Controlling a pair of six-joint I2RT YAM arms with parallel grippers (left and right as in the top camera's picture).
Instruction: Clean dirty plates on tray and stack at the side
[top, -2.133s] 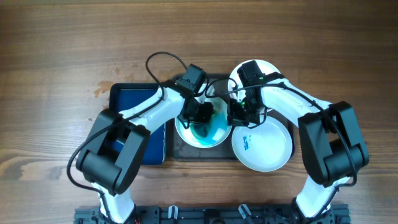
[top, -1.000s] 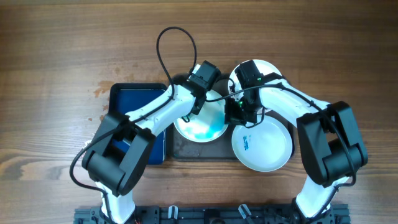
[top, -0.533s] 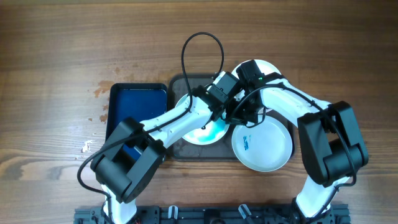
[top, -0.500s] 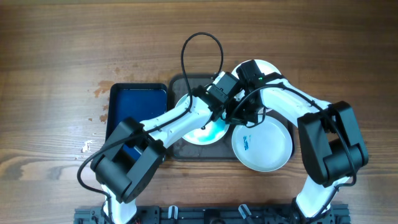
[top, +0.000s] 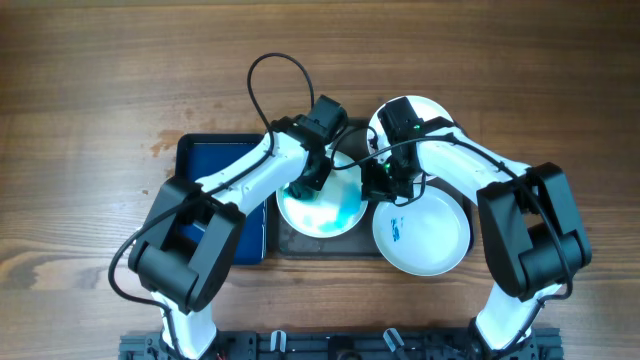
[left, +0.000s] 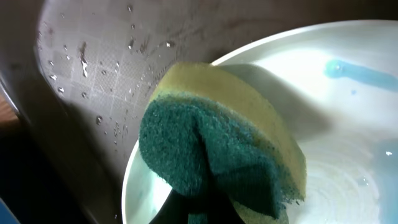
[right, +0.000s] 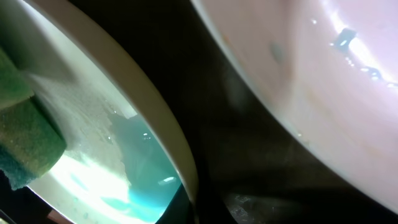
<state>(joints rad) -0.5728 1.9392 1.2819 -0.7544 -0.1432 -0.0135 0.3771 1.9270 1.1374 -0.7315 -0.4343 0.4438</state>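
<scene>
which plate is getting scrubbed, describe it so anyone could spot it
Start at the dark tray in the middle, beside the blue tray. The plate lies on it, under the yellow-green sponge. Unlike the other two plates, it is awash with teal liquid.

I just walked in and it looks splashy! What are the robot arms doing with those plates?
They are washing dishes. The left pincer presses a yellow-and-green sponge onto the plate with blue liquid on the dark tray. The right pincer sits at that plate's rim, perhaps steadying it, but its grip is hidden. A smeared plate and a third plate lie to the right.
</scene>
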